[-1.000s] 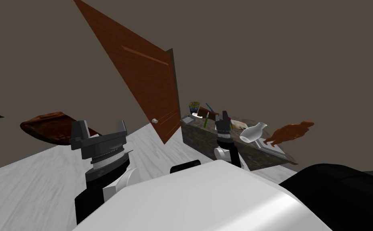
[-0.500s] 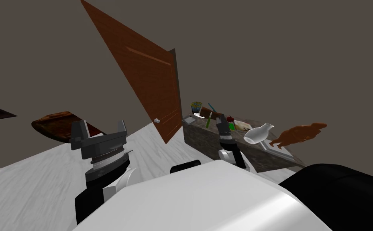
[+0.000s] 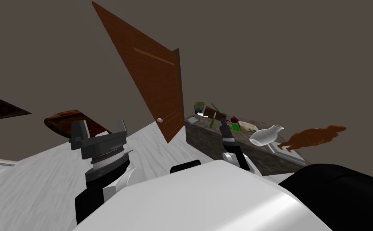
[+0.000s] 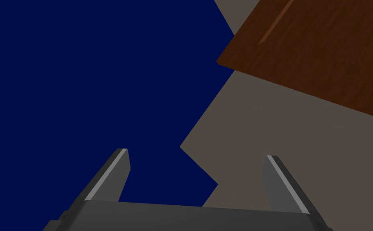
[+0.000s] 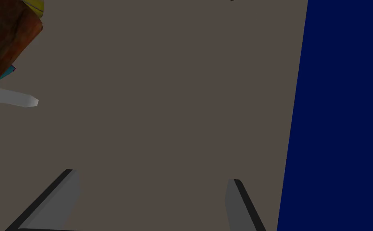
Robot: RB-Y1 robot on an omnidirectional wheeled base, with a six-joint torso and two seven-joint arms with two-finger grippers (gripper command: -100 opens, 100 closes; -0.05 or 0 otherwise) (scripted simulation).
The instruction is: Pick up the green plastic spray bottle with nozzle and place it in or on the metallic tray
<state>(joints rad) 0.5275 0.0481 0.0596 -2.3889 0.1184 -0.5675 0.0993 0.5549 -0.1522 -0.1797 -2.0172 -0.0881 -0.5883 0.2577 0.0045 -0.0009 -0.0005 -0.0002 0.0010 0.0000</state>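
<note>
My right end effector (image 5: 151, 175) had its two blade fingers spread wide with nothing between them, and ahead of them lay a flat grey-brown wall. The slim green spray bottle (image 3: 212, 122) with a white nozzle was on the dark mottled table (image 3: 205, 138), toward its far end. From the head camera I saw it just beside the tip of my right arm, on the side toward the brown wooden door (image 3: 153, 80). From the right wrist, the bottle's white nozzle (image 5: 11, 97) poked in well outside the fingers, off to one side and clear of both, next to a brown wooden block (image 5: 5, 36). The light grey metallic tray (image 3: 281, 150) sat at the table's nearer end, by a white round-bellied vase (image 3: 265, 135) and near a brown figurine (image 3: 314, 135), well apart from the bottle. My left end effector (image 3: 100, 125) was held up on my left side, fingers spread and empty
</note>
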